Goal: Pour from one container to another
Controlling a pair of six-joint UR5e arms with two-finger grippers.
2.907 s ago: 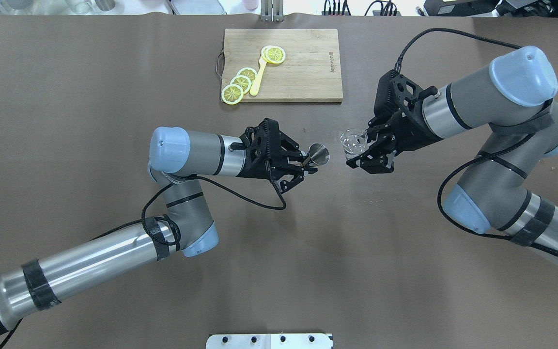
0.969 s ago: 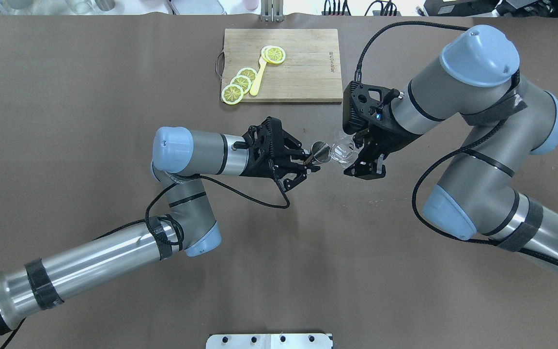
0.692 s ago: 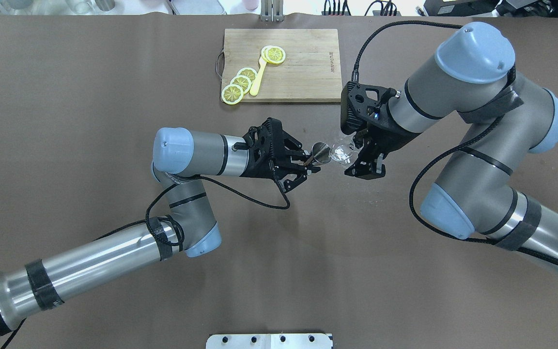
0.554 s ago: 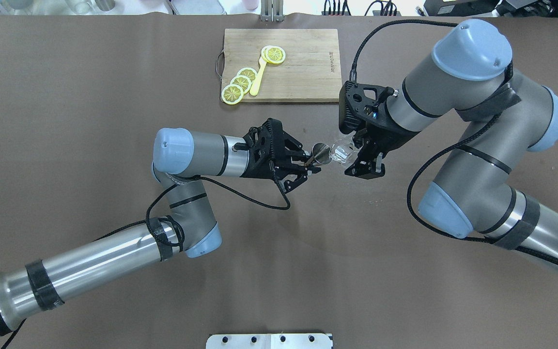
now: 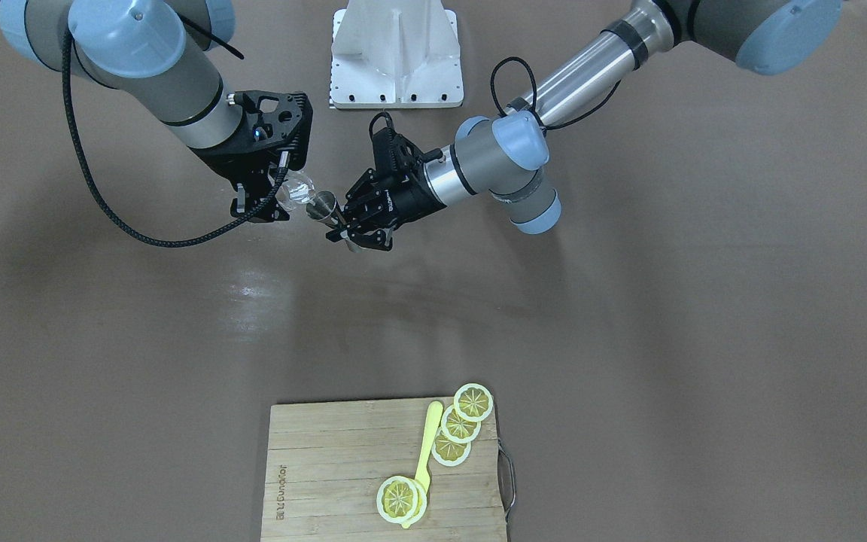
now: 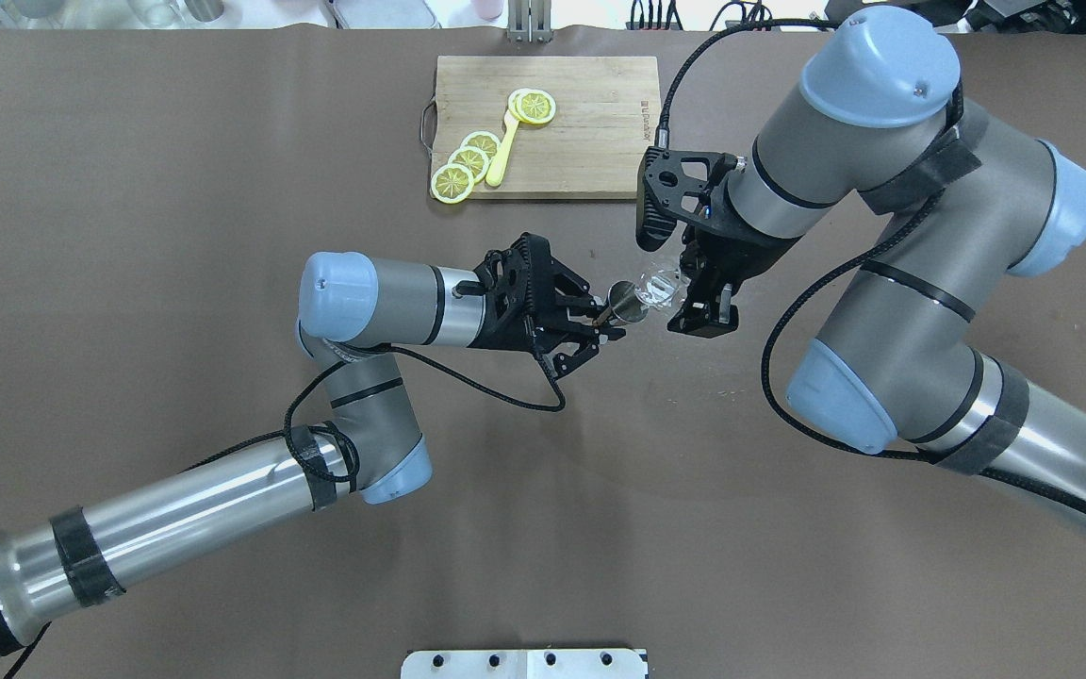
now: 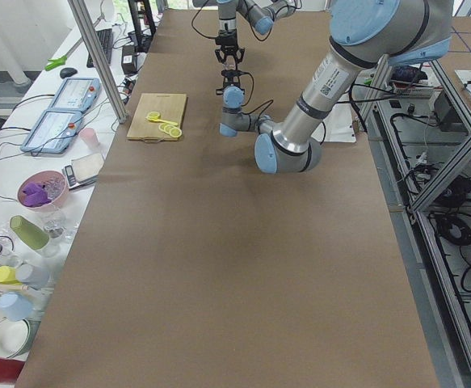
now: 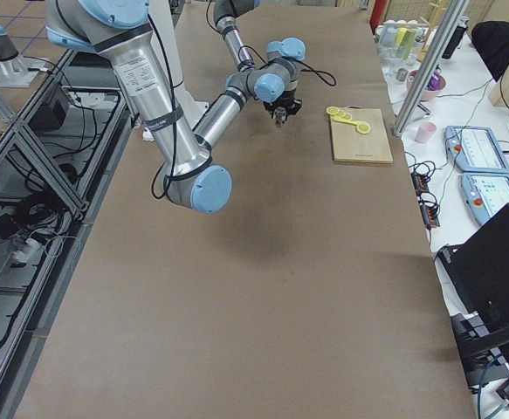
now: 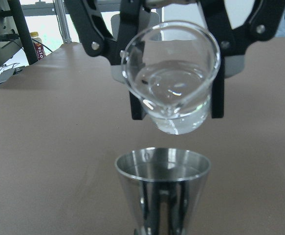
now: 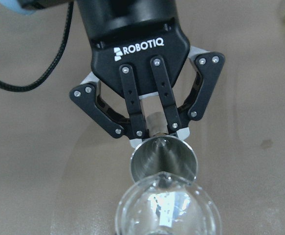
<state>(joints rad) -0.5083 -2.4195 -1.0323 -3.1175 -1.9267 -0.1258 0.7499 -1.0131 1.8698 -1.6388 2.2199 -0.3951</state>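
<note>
While I can't spot any stream running out yet, this looks like the tipping stage of the pour. Nearest in the left wrist view is the steel jigger [image 9: 163,181], tilted, mouth turned toward the beaker. The left end effector [image 10: 157,128] is clamped on its narrow waist, and it seems to be held up off the bench [image 6: 222,141].

Just above and behind it hangs the glass beaker [image 9: 170,73], gripped across its sides by the right end effector [image 6: 680,292]. Its long axis leans well over, with the spout aimed down at the jigger's mouth. Clear liquid is pooled near the lip, which isn't touching the rim.

Next move, I'd guess, is a little more wrist roll, slowly. That mouth is small, so the spout has to stay right over it.

The cutting board [image 6: 581,141] with lemon slices [image 6: 453,182] sits well apart.
</note>
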